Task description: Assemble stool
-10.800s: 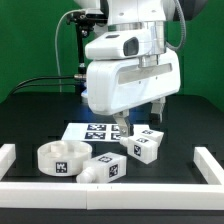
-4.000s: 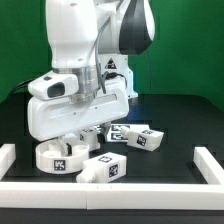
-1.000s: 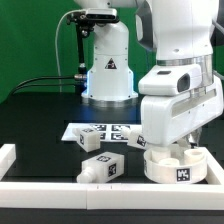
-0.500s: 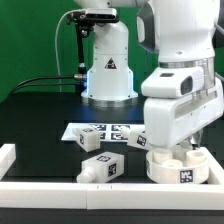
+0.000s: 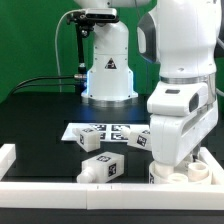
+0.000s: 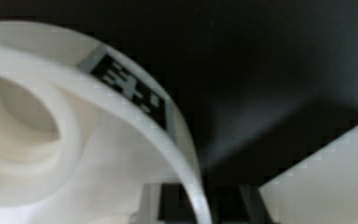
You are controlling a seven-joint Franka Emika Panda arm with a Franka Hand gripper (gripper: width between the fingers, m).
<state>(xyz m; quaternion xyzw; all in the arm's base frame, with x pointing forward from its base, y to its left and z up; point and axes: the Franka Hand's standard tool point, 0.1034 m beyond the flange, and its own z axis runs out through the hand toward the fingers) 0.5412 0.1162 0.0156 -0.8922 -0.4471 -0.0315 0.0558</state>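
Observation:
The round white stool seat [image 5: 163, 173] sits at the exterior view's right, by the right rail, partly hidden under the arm. My gripper [image 5: 183, 160] is down on it. In the wrist view the seat, with a black-and-white tag [image 6: 131, 90] on its rim wall, fills the left half of the picture, and my gripper [image 6: 204, 203] is shut on that thin wall, one dark finger [image 6: 176, 204] on each side. Three white block legs lie on the table: one [image 5: 93, 140] near the marker board, one [image 5: 103, 170] by the front rail, one [image 5: 139, 141] partly behind the arm.
The marker board [image 5: 108, 129] lies flat at mid-table. White border rails run along the front [image 5: 50, 190], the left [image 5: 8, 155] and the right [image 5: 211, 166]. The robot base [image 5: 108, 70] stands at the back.
The arm has moved the seat across from the left side to the right, and in the last second it shifted a little further right and lower, covering more of the seat.

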